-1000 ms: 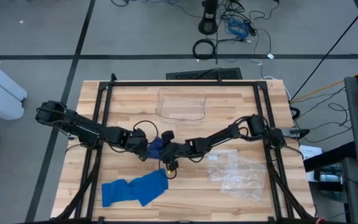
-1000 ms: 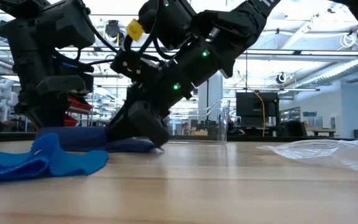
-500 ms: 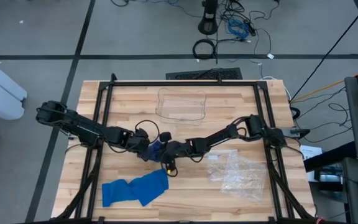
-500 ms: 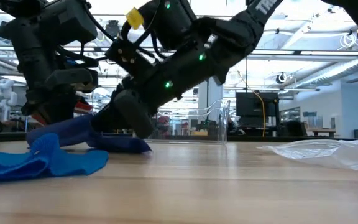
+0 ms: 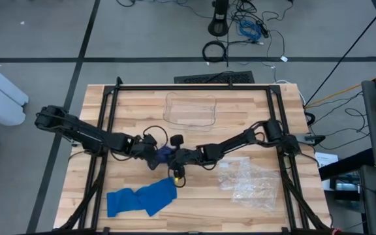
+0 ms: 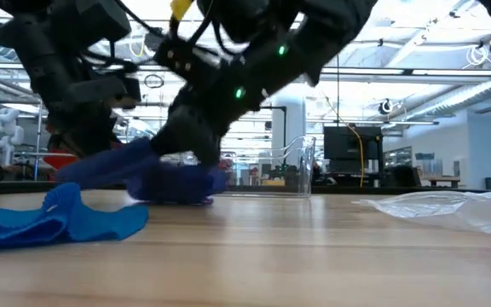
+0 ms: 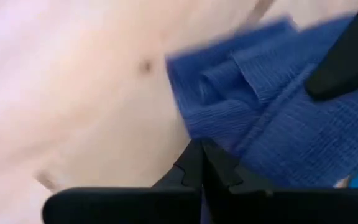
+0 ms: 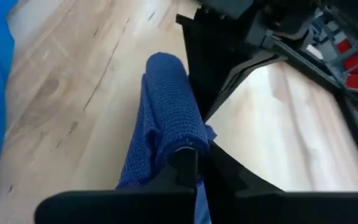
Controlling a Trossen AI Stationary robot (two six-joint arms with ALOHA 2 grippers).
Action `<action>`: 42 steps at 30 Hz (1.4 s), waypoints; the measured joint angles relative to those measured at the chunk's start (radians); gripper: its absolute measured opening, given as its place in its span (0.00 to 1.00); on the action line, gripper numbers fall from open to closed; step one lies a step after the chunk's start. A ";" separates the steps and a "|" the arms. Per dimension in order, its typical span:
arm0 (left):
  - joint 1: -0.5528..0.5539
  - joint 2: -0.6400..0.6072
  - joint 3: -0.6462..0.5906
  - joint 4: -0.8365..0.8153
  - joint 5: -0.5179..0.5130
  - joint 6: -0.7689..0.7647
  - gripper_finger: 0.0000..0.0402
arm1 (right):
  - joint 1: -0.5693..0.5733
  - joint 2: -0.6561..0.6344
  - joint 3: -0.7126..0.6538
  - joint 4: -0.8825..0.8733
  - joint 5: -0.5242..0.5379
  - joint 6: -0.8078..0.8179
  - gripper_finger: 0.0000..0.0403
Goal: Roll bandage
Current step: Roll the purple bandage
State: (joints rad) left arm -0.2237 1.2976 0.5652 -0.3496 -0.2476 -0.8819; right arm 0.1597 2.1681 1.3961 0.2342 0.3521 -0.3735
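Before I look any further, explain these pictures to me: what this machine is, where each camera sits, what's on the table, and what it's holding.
Two dark robot arms work at a wooden table. One camera looks straight down, one sits level with the tabletop, and one rides on each wrist. The arms meet mid-table: the left claw and the right claw are both shut on a dark blue bandage, seen close up from the right wrist. A lighter blue cloth lies nearer the front edge, a crumpled clear plastic bag to the right, and a clear tray at the back.
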 joint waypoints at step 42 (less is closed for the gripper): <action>-0.096 -0.031 0.014 1.058 0.031 0.869 0.57 | 0.197 -0.882 -0.631 0.306 -0.044 0.233 0.00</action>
State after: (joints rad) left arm -0.3201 1.2665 0.5795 0.7088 -0.2163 -0.0128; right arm 0.3562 1.2861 0.7650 0.5400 0.3080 -0.1406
